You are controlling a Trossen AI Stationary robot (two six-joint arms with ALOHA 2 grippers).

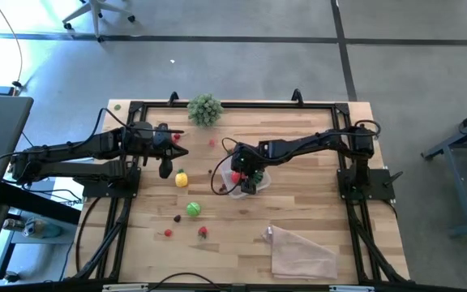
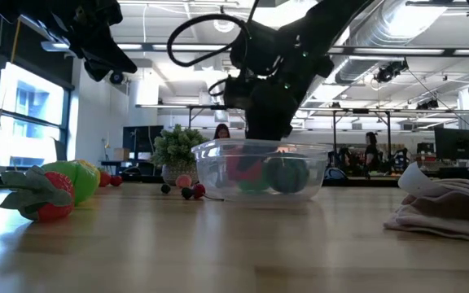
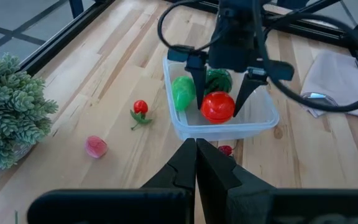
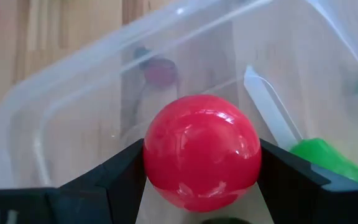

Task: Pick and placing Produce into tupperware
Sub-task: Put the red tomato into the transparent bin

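The right hand (image 3: 220,106) grasps a red ball (image 4: 201,151) inside the tupperware (image 3: 253,124), hiding other produce; left hand (image 3: 196,163) clenched.

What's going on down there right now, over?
Right hand shut on red ball, hanging inside the clear tub. Left hand shut, empty, waiting nearby. Green pieces already inside; nothing blocking.

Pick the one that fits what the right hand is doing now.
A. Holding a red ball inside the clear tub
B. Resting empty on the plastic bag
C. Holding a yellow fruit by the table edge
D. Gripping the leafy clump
A: the right hand has its fingers on either side of the red ball, inside the tupperware.
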